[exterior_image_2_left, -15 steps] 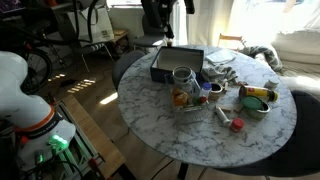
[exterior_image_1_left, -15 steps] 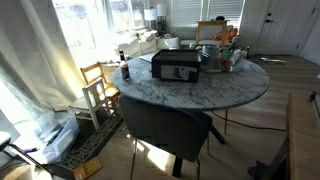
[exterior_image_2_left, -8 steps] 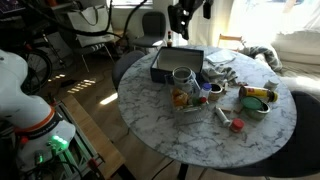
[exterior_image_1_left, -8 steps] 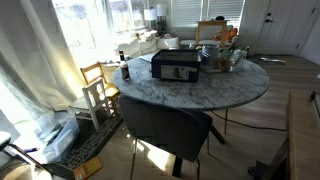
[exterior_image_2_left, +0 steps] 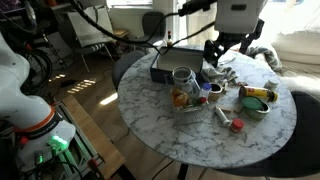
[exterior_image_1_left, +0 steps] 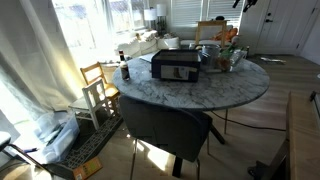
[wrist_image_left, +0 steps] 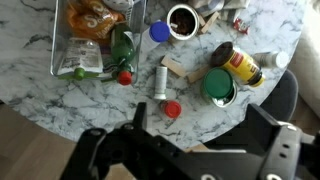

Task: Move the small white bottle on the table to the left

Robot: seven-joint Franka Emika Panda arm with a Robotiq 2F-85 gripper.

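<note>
One small white bottle (wrist_image_left: 160, 78) lies on the table (wrist_image_left: 40, 92) (one red cap (wrist_image_left: 172, 108) beside), hand (wrist_image_left: 200, 122) spread apart.

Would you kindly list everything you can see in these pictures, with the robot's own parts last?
table: one, white-and-grey marble, round, middle of the room
black box: one, black, on the table near its edge
plastic bin: one, clear, on the table, holds orange packets
green bottle: one, green, at the bin's side
small white bottle: one, white, lying on the table beside the bin
red cap: one, red, just off the bottle's end
blue lid: one, blue, near the bin
can: one, yellow label, lying on the table
wooden chair: one, light wood, beside the table
gripper: one, black, open, above the table
</note>
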